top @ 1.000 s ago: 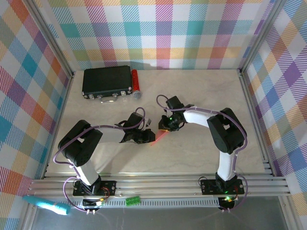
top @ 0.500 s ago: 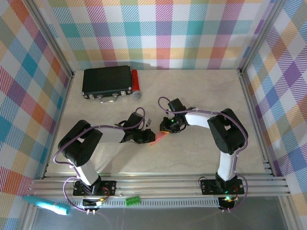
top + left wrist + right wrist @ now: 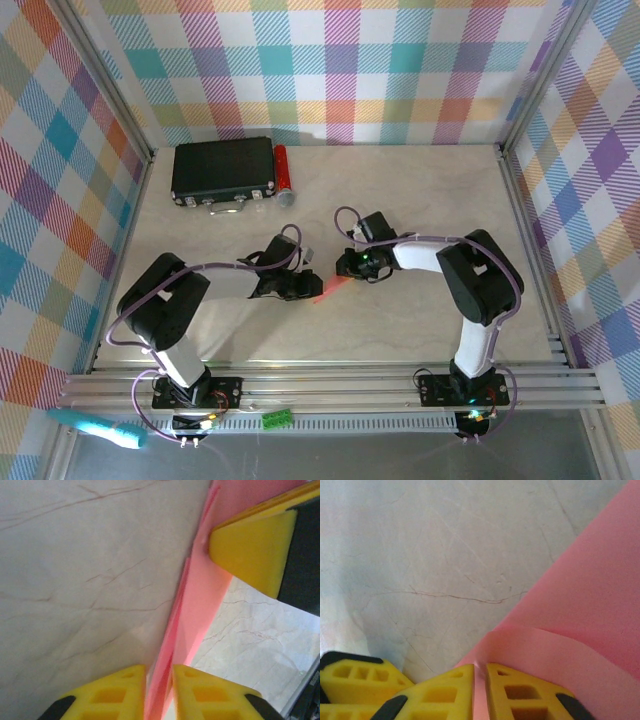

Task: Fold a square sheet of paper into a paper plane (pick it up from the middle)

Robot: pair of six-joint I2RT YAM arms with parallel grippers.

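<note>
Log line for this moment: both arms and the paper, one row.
left fingers: slightly open around pink paper | right fingers: slightly open at same paper | paper: folded narrow, spanning between arms

The right hand (image 3: 342, 272) has swung nearward at the paper plane (image 3: 330, 289).

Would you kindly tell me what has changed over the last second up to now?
The right arm's wrist swung slightly rightward and toward the near edge, while the right gripper narrowed a little at the pink paper. Nothing was newly grasped or released. The left gripper is slightly open around the same paper, which hardly shifted. The black box and red cylinder are unchanged.
</note>
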